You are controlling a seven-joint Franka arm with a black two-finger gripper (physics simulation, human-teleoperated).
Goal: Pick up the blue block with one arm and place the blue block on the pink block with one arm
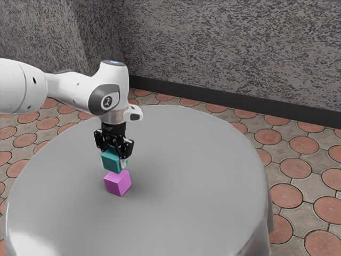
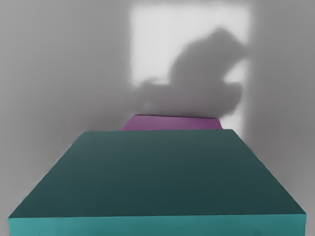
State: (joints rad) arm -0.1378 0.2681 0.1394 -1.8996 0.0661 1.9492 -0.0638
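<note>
Exterior view: the black two-finger gripper (image 1: 114, 154) is clenched on the teal-blue cube block (image 1: 111, 160), a finger on each side, holding it at twelve o'clock of the pink-purple cube block (image 1: 118, 183), squarely over it. Whether the two faces touch cannot be told. The pink-purple cube block stands near the middle of the round grey table (image 1: 202, 170), slightly toward nine o'clock.

Blue block (image 1: 111, 159) above pink block (image 1: 117, 183)
</note>
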